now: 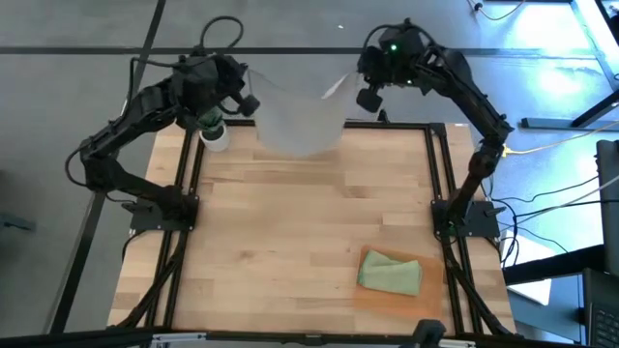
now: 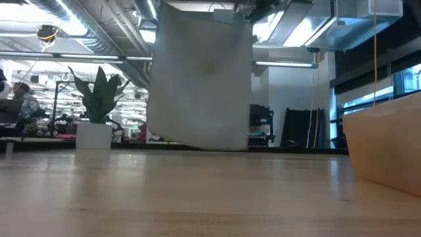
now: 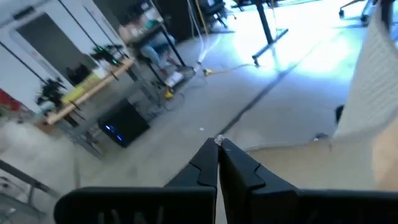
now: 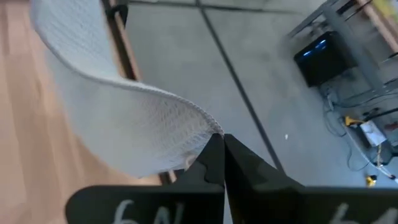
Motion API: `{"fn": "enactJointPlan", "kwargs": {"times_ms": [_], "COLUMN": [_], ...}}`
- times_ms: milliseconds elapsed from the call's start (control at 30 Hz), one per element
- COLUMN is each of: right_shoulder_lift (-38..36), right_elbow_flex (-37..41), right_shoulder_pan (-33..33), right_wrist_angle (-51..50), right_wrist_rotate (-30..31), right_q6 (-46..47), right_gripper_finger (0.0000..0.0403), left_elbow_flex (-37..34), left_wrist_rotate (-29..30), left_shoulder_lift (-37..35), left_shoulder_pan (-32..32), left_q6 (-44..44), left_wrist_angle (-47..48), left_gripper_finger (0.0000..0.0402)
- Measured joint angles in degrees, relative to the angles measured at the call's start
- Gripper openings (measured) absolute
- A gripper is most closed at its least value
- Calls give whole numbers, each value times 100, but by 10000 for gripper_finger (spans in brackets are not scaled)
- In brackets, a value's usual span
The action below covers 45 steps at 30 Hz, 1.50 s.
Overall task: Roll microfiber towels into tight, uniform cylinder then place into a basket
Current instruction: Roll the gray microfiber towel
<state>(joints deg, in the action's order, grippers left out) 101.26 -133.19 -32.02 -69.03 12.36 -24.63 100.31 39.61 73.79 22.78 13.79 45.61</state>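
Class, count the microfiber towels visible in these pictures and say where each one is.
2. The pale grey microfiber towel hangs in the air above the table's far edge. The pale sage green microfiber towel lies bundled on the shallow orange-brown basket. None seems hidden.

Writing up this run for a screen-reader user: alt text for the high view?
Both grippers, left and right, hold a grey towel stretched between them above the table's far edge. A green towel lies bundled in the orange-brown basket at the near right; a small plant stands at the far left.
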Motion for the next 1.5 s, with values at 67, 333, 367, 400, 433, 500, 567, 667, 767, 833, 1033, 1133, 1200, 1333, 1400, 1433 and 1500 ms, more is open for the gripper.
{"fn": "enactJointPlan", "kwargs": {"times_ms": [67,333,367,400,433,500,567,667,767,833,1033,1133,1200,1333,1400,1433,1500], "right_shoulder_lift": [-80,-311,-320,-320,-320,-320,-333,-397,-529,-615,-1013,-1214,-1353,-1510,-1518,-1518,-1518], "right_elbow_flex": [0,0,0,0,4,69,196,495,945,1353,2961,3803,4328,5246,5596,5743,6074], "right_shoulder_pan": [-55,79,132,195,260,405,543,803,1070,1244,1870,2189,2396,2828,3036,3132,3306], "right_wrist_angle": [98,-723,-979,-1242,-1481,-1785,-1947,-1950,-1943,-1892,-1325,-961,-761,-328,-110,-29,246], "right_wrist_rotate": [0,-281,-306,-315,-319,-340,-449,-513,-564,-721,-966,-986,-1141,-1544,-1760,-1836,-1867], "right_q6": [-5,226,319,383,497,645,798,1007,1225,1388,1889,2248,2472,2947,3170,3229,3348], "right_gripper_finger": [0,0,0,0,0,0,0,0,0,0,0,0,0,0,0,0,0], "left_elbow_flex": [4,0,-2,-2,-2,-2,-2,-2,-6,-7,-441,-932,-1365,-2197,-2520,-2674,-2963], "left_wrist_rotate": [5,-706,-798,-830,-869,-972,-1135,-1371,-1575,-1727,-2230,-2284,-2374,-2706,-2765,-2801,-2951], "left_shoulder_lift": [-7,-20,-18,-18,-30,-60,-67,-44,-23,-25,-22,-31,-23,-18,-19,-21,-21], "left_shoulder_pan": [72,-75,-151,-248,-346,-535,-740,-1060,-1386,-1598,-2318,-2733,-2969,-3366,-3553,-3643,-3767], "left_q6": [152,-157,-193,-263,-324,-494,-748,-1234,-1795,-2221,-3385,-3887,-4236,-4845,-5146,-5276,-5469], "left_wrist_angle": [-46,805,922,1032,1150,1526,1860,2360,2854,3158,3357,3309,3239,2770,2533,2397,2148], "left_gripper_finger": [0,0,0,0,0,0,0,0,0,0,0,0,0,0,0,0,0]}}
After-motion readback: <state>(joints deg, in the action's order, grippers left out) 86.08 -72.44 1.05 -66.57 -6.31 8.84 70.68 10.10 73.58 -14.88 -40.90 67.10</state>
